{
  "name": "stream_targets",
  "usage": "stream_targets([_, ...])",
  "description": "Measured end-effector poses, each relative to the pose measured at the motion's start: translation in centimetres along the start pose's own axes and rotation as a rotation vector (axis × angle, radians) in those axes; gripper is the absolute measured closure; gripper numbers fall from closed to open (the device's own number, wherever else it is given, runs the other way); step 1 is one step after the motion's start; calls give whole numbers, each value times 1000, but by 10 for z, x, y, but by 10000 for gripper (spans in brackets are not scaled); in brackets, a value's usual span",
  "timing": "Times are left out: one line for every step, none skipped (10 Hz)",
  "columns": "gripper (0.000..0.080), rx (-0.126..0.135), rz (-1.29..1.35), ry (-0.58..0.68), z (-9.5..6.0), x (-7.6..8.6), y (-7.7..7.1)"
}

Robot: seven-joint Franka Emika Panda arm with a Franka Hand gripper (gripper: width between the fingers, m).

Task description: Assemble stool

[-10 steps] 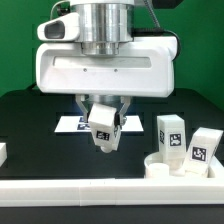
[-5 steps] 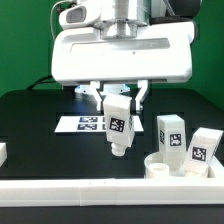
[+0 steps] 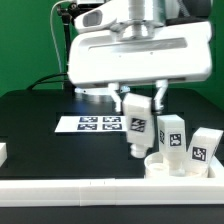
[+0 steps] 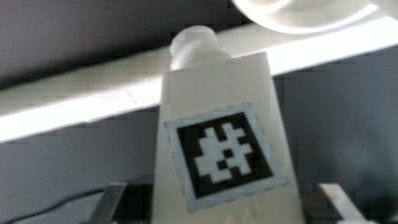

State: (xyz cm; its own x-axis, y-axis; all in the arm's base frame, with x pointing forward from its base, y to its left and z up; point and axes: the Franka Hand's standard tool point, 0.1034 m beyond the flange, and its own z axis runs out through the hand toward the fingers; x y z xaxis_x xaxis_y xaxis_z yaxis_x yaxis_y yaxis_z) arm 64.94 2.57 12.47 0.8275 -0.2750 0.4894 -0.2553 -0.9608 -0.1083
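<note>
My gripper [image 3: 139, 100] is shut on a white leg block [image 3: 136, 127] with a black-and-white tag. It holds the block upright in the air, its peg end just above and to the exterior view's left of the round seat disc [image 3: 172, 166]. Two more leg blocks [image 3: 171, 137] [image 3: 204, 148] stand on or behind the disc. In the wrist view the held leg block [image 4: 217, 125] fills the middle between my two fingers, and the rim of the seat disc [image 4: 306, 14] shows beyond its tip.
The marker board [image 3: 96, 124] lies flat on the black table behind the held block. A long white border rail [image 3: 80, 190] runs along the front edge and also crosses the wrist view [image 4: 89, 95]. A white piece [image 3: 3, 152] sits at the exterior view's left edge.
My gripper has carried the leg block toward the exterior view's right, from over the marker board to beside the seat disc. The block has turned from tilted to upright.
</note>
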Motion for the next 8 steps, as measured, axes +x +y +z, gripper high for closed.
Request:
stream_targets([472,11,-6,5,-1,2,-5])
stream_targets([472,17,-4,4,-2,5,-4])
stream_targets([472,16,-5,1,-1,3,-4])
stream_targets([472,16,-6,0,-1,3,-4])
stream_targets([472,16,-6,-1,0,3,-4])
stream_targets([472,16,-19,13,0,2,-2])
stream_targets([472,22,-26,24,1,-1,2])
stream_targets([472,40,-21,11,3,-6,0])
